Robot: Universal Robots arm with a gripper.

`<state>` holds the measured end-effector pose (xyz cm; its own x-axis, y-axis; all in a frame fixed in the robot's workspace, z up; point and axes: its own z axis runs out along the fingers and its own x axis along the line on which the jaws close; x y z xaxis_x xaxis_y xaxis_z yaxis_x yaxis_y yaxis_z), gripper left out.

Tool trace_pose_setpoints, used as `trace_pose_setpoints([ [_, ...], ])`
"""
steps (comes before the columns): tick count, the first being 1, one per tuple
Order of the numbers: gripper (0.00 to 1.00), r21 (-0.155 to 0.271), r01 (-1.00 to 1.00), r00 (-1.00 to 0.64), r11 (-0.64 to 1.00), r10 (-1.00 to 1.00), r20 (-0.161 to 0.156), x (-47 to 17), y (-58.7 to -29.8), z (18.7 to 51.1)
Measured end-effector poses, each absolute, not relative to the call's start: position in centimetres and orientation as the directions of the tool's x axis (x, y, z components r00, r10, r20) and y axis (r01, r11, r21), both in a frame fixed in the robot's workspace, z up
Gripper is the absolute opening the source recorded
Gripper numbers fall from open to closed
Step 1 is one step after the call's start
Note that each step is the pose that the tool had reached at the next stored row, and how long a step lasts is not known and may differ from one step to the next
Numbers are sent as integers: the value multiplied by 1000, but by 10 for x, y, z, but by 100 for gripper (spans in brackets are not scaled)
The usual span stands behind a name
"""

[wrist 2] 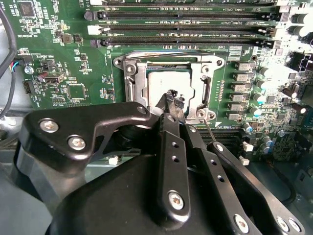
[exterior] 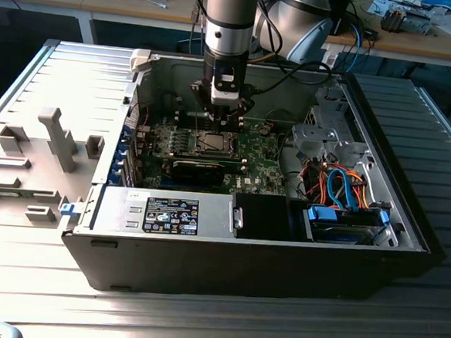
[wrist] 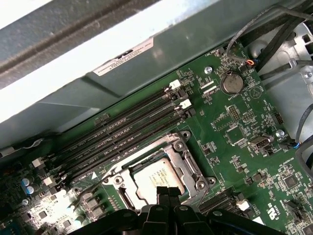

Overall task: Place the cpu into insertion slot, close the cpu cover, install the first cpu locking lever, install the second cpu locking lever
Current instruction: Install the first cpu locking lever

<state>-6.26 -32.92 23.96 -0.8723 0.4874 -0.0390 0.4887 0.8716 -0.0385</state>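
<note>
Cpu, small flat square chip with dull silver-grey metal top [wrist 2: 166, 83]: already sitting in the square dark insertion slot with silver frame [exterior: 210, 143] on the green circuit board [wrist 2: 98, 73]. Looks like the thin square silver cpu cover plate [wrist 2: 204, 93] is lying flat around the chip, top showing through the cut-out. Black gripper [wrist 2: 171, 96] right over the slot, jaws pinched closed with nothing between them, tips at the chip's edge; can't tell if actually touching. Thin silver wire lever [wrist 2: 209, 131] poking out just beside the slot. Long black memory sockets [wrist: 122, 132] near the slot. All inside an open black computer case [exterior: 241, 271] on the ribbed grey metal desk [exterior: 62, 72].
</note>
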Motion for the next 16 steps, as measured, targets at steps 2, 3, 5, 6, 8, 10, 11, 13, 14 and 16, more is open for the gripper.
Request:
trace_pose_setpoints([
  [2,11,-39,486,-874,873,485,-39,-63,-329,240],
  [3,11,-39,486,-874,873,484,-39,-63,-329,240],
  [5,11,-38,484,-875,874,483,-39,-63,-329,240],
  [6,11,-39,484,-875,874,482,-39,-63,-329,240],
  [8,11,-39,482,-876,875,480,-39,-63,-329,240],
  [10,11,-39,480,-877,877,478,-39,-63,-329,240],
  [11,11,-39,478,-878,877,477,-39,-63,-329,240],
  [13,11,-39,476,-879,878,475,-39,-63,-329,240],
  [14,11,-39,476,-880,879,474,-39,-63,-329,240],
  [16,11,-39,474,-880,880,473,-39,-63,-329,240],
])
